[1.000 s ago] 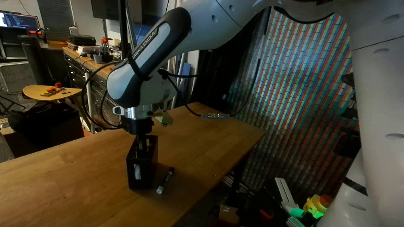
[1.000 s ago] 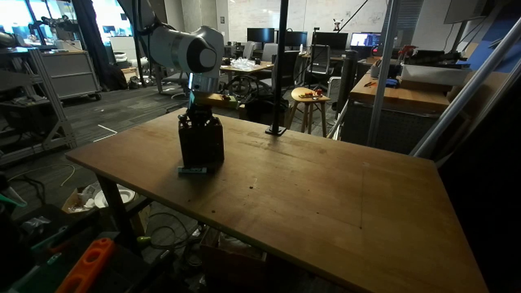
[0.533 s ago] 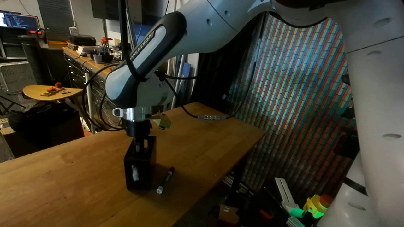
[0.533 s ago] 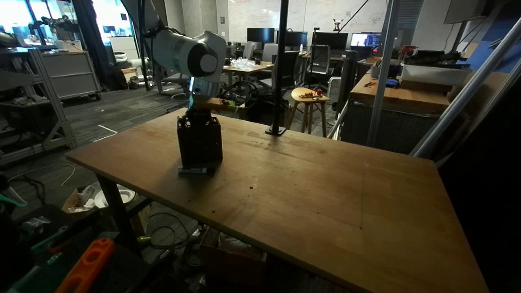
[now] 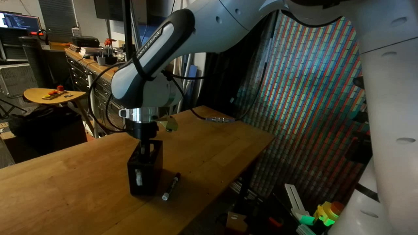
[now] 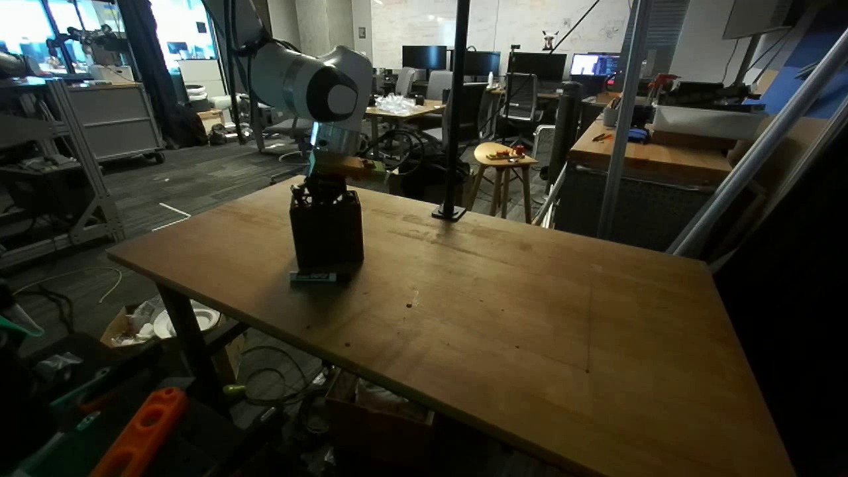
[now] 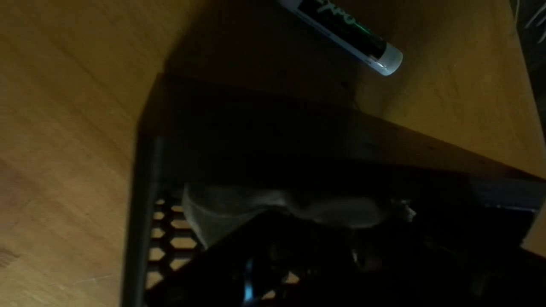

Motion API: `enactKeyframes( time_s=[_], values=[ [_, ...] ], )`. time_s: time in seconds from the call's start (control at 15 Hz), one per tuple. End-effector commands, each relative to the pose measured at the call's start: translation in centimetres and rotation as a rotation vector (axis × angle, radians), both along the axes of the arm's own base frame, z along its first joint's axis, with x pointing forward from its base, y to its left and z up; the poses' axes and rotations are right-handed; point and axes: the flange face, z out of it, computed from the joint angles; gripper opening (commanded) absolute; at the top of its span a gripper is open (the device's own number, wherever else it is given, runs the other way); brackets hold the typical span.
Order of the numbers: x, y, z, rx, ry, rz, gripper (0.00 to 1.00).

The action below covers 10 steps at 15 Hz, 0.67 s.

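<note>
We see, left of centre in both exterior views, a white-and-black robot arm [image 5: 209, 36] arched over a wooden counter [image 5: 81, 189]. Its pincer [image 5: 144, 152] points straight down into the open top of a tall black box [image 5: 156, 171], which is upright; shadow hides whether its base sits flat. Just beside it, a marker pen [image 5: 171, 187] lies on the counter, showing also along the top of the wrist view.

The wrist view is very dark. The box fills its lower half, with honeycomb mesh [image 7: 181, 233] at lower left and a pale cloth-like thing [image 7: 332, 211] inside, right by the pincer. The pincer is slightly open, but its tips are lost in shadow, so we cannot tell whether the pale cloth-like thing, part of the box or nothing at all is between them.

Working well here, we judge, means keeping the pincer upright and central: the opening is tight, and a sideways push could drag or tip the box into the marker pen. Small, slow movements along the box's height seem safest.
</note>
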Motion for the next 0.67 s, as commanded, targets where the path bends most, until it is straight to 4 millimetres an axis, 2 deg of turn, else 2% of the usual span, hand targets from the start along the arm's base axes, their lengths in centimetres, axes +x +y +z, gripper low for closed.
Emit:
enactKeyframes(
  time_s=[0.0, 0.07, 0.13, 0.27, 0.53, 0.6],
  values=[
    [-0.8, -0.4, 3.6, -0.032, -0.021, -0.015, 0.21],
    [-0.9, -0.4, 4.4, -0.037, -0.025, -0.019, 0.25],
    [-1.2, -0.5, 5.2, -0.049, -0.030, -0.023, 0.45],
    [-1.8, -0.7, 7.2, -0.072, -0.040, -0.036, 0.52],
    [-3.0, -1.5, 11.5, -0.137, -0.073, -0.059, 0.82],
    [-3.3, -2.0, 12.6, -0.153, -0.081, -0.069, 0.87]
  ],
)
